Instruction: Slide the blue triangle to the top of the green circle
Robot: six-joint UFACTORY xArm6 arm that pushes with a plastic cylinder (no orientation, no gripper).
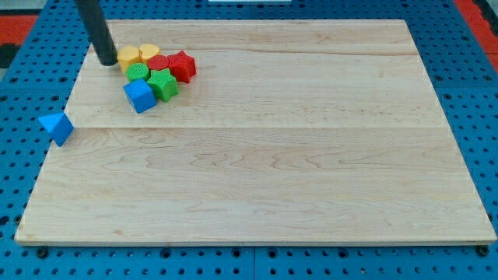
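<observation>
The blue triangle [57, 126] lies at the board's left edge, partly over it, well below and left of the cluster. The green circle [138, 72] sits in a tight cluster near the view's top left. My tip [106, 61] stands just left of the cluster, next to a yellow block [128, 55], up and right of the blue triangle. Whether the tip touches the yellow block I cannot tell.
The cluster also holds a second yellow block [149, 52], a red block [182, 65], a smaller red block [159, 62], a green block [164, 83] and a blue cube [139, 96]. The wooden board [272, 155] lies on a blue pegboard.
</observation>
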